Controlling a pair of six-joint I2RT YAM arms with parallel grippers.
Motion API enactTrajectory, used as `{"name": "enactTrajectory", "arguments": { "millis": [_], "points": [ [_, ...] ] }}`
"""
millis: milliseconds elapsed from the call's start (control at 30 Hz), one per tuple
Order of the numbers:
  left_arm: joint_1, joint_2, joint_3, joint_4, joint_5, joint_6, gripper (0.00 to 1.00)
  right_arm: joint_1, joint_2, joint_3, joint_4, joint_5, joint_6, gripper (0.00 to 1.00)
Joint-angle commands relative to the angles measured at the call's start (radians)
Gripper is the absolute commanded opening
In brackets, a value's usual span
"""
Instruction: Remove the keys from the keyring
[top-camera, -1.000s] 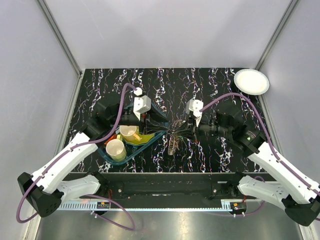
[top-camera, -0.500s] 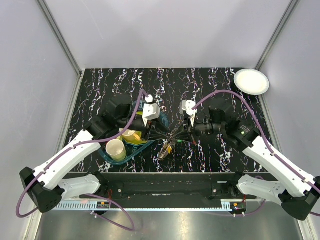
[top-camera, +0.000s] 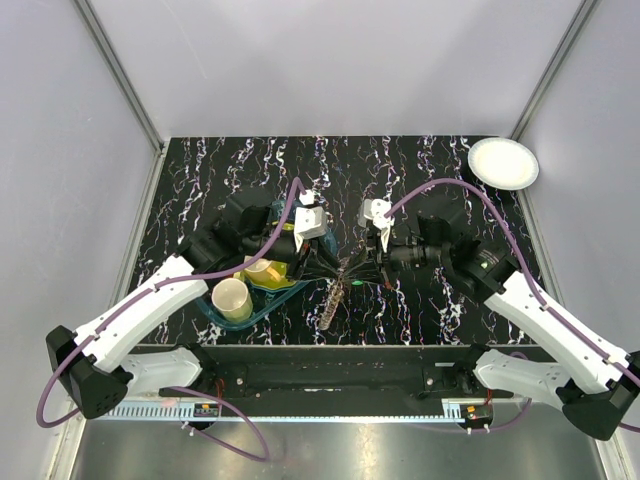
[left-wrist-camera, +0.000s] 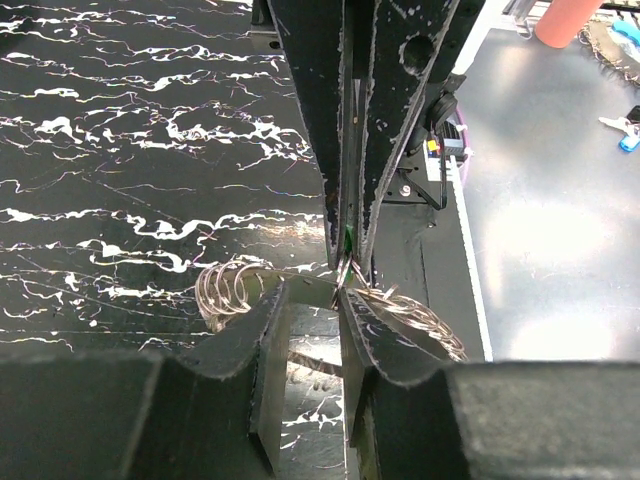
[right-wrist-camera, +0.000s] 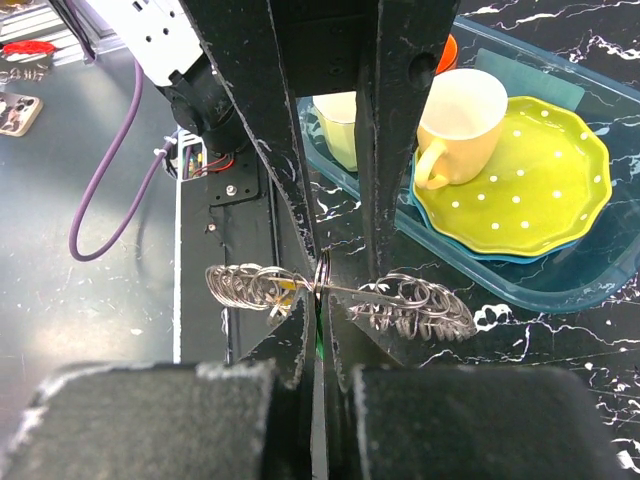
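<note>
The keyring (top-camera: 333, 293) is a floppy string of silver rings held above the table centre. In the right wrist view my right gripper (right-wrist-camera: 318, 298) is shut on a ring at its middle, with ring bunches hanging left (right-wrist-camera: 245, 285) and right (right-wrist-camera: 415, 305). In the left wrist view my left gripper (left-wrist-camera: 310, 295) faces it tip to tip. Its jaws stand a little apart, and a flat strip of the keyring (left-wrist-camera: 305, 287) lies across their tips. Single keys cannot be told apart from the rings. From above, the left gripper (top-camera: 322, 264) and right gripper (top-camera: 362, 268) meet over the hanging bundle.
A teal tray (top-camera: 268, 305) lies left of centre, under my left arm. It holds a yellow dotted plate (right-wrist-camera: 530, 180), a cream cup (right-wrist-camera: 460, 110) and a second cup (top-camera: 232, 298). A white plate (top-camera: 503, 162) sits in the back right corner.
My left gripper has moved down a little, still meeting the right gripper, and its jaws have narrowed. The right gripper shifted slightly left, still shut on the keyring.
</note>
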Motion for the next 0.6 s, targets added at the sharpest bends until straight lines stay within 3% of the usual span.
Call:
{"name": "enactTrajectory", "arguments": {
  "millis": [0,333,433,567],
  "points": [
    [-0.006,0.000,0.039,0.044,-0.011,0.014,0.27,-0.005,0.006,0.017,0.094,-0.061,0.024,0.00],
    [-0.009,0.003,0.028,0.076,0.055,-0.016,0.25,-0.005,0.016,0.016,0.094,-0.059,0.025,0.00],
    [-0.014,0.003,0.007,0.103,0.055,-0.038,0.03,-0.003,0.021,0.017,0.094,-0.048,0.032,0.00],
    [-0.015,-0.004,-0.016,0.163,0.001,-0.108,0.00,-0.003,0.021,0.017,0.100,-0.002,0.058,0.00]
  ]
}}
